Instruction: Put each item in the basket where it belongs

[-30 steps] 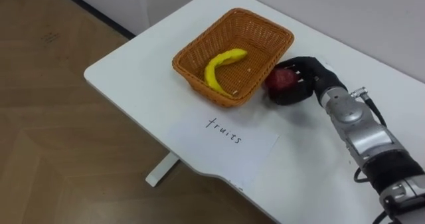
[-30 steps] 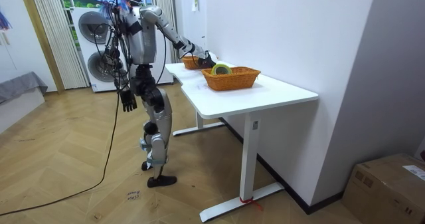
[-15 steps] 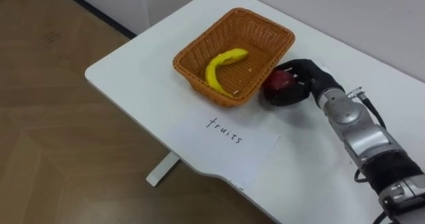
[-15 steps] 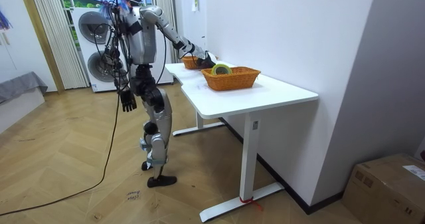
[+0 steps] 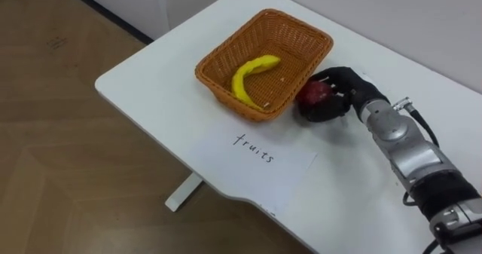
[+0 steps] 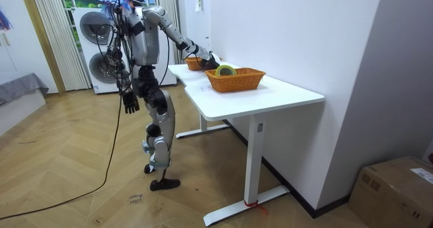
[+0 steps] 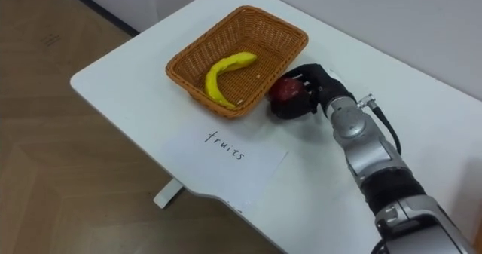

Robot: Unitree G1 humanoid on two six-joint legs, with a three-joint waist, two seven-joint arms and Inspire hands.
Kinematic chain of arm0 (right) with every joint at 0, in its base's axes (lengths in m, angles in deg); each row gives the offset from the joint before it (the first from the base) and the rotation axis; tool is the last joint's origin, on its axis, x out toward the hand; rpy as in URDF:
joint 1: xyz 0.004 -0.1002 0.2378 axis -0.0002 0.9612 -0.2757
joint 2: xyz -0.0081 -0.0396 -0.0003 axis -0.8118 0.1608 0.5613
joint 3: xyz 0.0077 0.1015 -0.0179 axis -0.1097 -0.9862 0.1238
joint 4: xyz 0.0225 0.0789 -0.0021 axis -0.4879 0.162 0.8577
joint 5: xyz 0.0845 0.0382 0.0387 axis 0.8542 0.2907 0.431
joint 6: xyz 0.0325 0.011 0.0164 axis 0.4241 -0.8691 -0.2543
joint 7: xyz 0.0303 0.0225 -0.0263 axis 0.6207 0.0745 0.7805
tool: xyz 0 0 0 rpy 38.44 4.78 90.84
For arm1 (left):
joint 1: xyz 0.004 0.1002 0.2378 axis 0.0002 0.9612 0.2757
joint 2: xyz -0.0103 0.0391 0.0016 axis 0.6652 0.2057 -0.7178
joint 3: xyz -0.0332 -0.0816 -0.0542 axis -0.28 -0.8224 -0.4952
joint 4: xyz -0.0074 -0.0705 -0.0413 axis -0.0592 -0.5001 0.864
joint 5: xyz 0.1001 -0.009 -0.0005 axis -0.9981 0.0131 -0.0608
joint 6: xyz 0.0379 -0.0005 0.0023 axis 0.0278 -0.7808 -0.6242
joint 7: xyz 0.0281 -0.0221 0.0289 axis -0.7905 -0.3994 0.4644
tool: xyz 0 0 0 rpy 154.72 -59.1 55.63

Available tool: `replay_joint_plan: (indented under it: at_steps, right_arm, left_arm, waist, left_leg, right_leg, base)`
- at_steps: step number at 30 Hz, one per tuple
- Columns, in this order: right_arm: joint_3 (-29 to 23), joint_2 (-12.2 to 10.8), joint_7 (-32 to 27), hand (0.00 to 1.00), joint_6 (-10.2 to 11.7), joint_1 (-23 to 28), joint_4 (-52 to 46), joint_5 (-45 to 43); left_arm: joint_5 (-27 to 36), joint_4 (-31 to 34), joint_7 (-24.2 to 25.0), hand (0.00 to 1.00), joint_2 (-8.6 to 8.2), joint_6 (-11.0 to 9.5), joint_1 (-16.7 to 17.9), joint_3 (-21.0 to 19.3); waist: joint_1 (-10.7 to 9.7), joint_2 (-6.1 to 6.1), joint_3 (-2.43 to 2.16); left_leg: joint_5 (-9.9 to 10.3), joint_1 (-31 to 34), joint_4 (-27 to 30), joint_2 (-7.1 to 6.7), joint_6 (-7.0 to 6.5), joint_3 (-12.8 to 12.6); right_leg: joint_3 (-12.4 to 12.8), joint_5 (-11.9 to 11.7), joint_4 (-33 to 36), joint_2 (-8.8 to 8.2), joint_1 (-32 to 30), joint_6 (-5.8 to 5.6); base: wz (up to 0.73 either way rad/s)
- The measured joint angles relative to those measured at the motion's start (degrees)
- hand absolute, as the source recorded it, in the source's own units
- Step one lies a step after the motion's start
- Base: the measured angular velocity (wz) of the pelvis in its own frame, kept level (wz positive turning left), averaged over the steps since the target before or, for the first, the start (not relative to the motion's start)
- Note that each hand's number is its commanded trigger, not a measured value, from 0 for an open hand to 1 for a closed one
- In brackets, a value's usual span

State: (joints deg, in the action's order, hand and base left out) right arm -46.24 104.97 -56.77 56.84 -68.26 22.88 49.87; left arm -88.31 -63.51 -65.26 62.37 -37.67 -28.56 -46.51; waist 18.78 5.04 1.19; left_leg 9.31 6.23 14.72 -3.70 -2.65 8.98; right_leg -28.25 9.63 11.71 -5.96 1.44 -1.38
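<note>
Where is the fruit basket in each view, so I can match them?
Left eye view: fruit basket upper centre, on the white table.
Right eye view: fruit basket upper centre, further left.
Room view: the farther basket, just left of centre.
Shared landmark: the right hand, curled round a red apple, beside it.

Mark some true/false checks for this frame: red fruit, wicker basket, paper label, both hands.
1. The right hand is curled round the round red fruit. True.
2. The red fruit lies inside the brown woven wicker basket. False: it is outside, beside the basket's wall, in the hand.
3. The yellow banana lies in the basket. True.
4. The white paper label is in the basket. False: it lies flat on the white table, in front of the basket.
5. The left hand rests on the table. False: it hangs at the robot's side.
</note>
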Motion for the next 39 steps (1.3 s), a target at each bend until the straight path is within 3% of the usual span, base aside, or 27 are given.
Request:
replay_joint_plan:
  at_steps: [8, 11, 14, 16, 20, 23, 31, 39]
  right_arm:
    - [-1.6, 0.0, 3.3, 1.0, 0.0, 0.4, -0.4, -3.4]
    - [-2.5, 0.1, 3.9, 1.0, -0.2, 2.2, -1.8, -4.5]
    - [-2.7, 0.6, 3.9, 1.0, -0.6, 3.7, -2.8, -5.5]
    - [-3.0, 0.8, 4.1, 1.0, -1.4, 4.3, -3.4, -6.3]
    - [-3.9, 2.0, 4.2, 1.0, -1.8, 4.6, -4.3, -7.3]
    - [-3.9, 3.2, 4.2, 1.0, -1.9, 4.6, -4.5, -8.1]
    - [-4.5, 3.5, 4.2, 1.0, -3.0, 4.6, -11.9, -15.4]
    - [-6.5, 3.5, 4.1, 1.0, -3.2, 4.6, -16.9, -17.2]
  left_arm:
    - [0.0, 0.0, 0.1, 0.0, 0.05, 0.0, 0.1, -1.4]
    - [0.0, 0.0, 0.1, 0.0, 0.03, 0.0, 0.3, -1.7]
    - [0.0, -0.2, 0.3, 0.0, 0.04, 0.0, 0.3, -1.9]
    - [0.0, -0.1, 0.3, 0.0, -0.01, 0.1, 0.7, -2.0]
    - [0.0, -0.1, 0.5, 0.0, -0.25, 0.3, 0.8, -2.9]
    - [0.0, -0.1, 0.3, 0.0, -0.2, 0.3, 0.8, -3.1]
    - [-0.2, -0.1, 0.1, 0.0, -0.14, 0.3, 0.3, -5.2]
    - [-0.2, -0.5, 0.0, 0.0, -0.05, 0.0, 0.2, -5.3]
  waist:
    - [-1.9, 0.15, -0.44]
    - [-2.8, 0.27, -0.96]
    - [-3.3, 0.17, -0.93]
    - [-3.3, 0.17, -1.21]
    - [-4.7, 0.49, -1.36]
    - [-4.8, 0.91, -1.24]
    - [-6.1, 1.28, -1.1]
    - [-5.9, 1.76, -0.44]
  left_leg:
    - [0.0, -0.4, 0.0, -0.07, 0.0, 0.3]
    - [0.0, -0.9, -0.2, -0.06, 0.0, 0.3]
    - [0.0, -1.8, -0.5, 0.02, 0.0, -0.5]
    - [-0.1, -2.6, -1.1, 0.16, -0.02, -1.0]
    - [-0.1, -3.0, -1.2, 0.19, -0.06, -1.3]
    - [-0.1, -3.4, -1.3, 0.3, -0.07, -1.8]
    - [-0.1, -4.3, -1.8, 0.37, -0.08, -2.3]
    - [-0.1, -4.8, -2.1, 0.29, -0.15, -1.9]
  right_leg:
    - [0.0, 0.0, -0.1, 0.03, 0.5, -0.01]
    - [0.1, 0.0, -0.1, 0.03, 0.7, -0.01]
    - [0.7, 0.0, -0.1, 0.06, 1.5, -0.01]
    - [1.3, 0.0, 0.0, 0.03, 1.6, -0.01]
    - [1.3, 0.0, 0.1, -0.05, 1.9, -0.01]
    - [1.4, 0.0, 0.0, -0.03, 2.1, -0.01]
    - [1.8, 0.0, 0.0, 0.01, 2.6, -0.01]
    - [2.0, 0.0, -0.1, 0.03, 3.1, -0.06]
  base:
    - [0.0]
    - [0.0]
    - [-0.09]
    - [-0.21]
    - [-0.03]
    - [-0.05]
    - [-0.01]
    - [0.0]
